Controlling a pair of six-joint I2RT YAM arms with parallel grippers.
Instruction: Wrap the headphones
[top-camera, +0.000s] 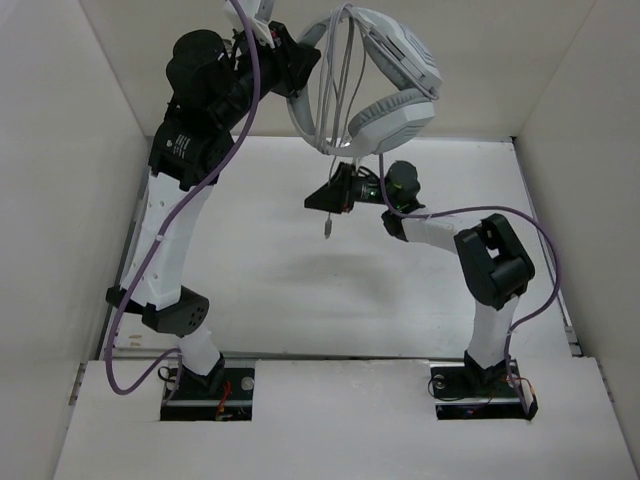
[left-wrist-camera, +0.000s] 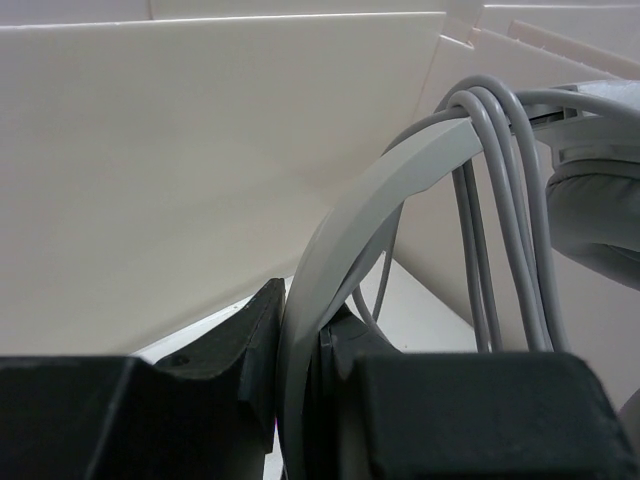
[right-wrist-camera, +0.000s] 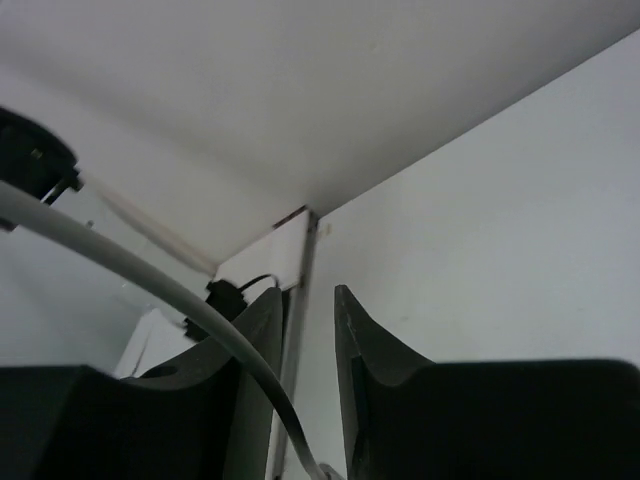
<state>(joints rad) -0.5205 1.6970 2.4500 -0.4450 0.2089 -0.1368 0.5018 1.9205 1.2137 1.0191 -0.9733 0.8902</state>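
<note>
Black fingers of the left gripper (left-wrist-camera: 300, 345) were clamped on the headband (left-wrist-camera: 400, 170) of the headphones (top-camera: 392, 85), held aloft at twelve o'clock in the top view. At their six o'clock, the right gripper (top-camera: 328, 197) stood partly open, the cord (right-wrist-camera: 150, 285) slanting across one finger into the gap.

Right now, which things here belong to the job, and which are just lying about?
Job: headphones, cord looped over the headband, dangling plug, left end effector, right end effector.
Just there: purple cables, table, walls.
</note>
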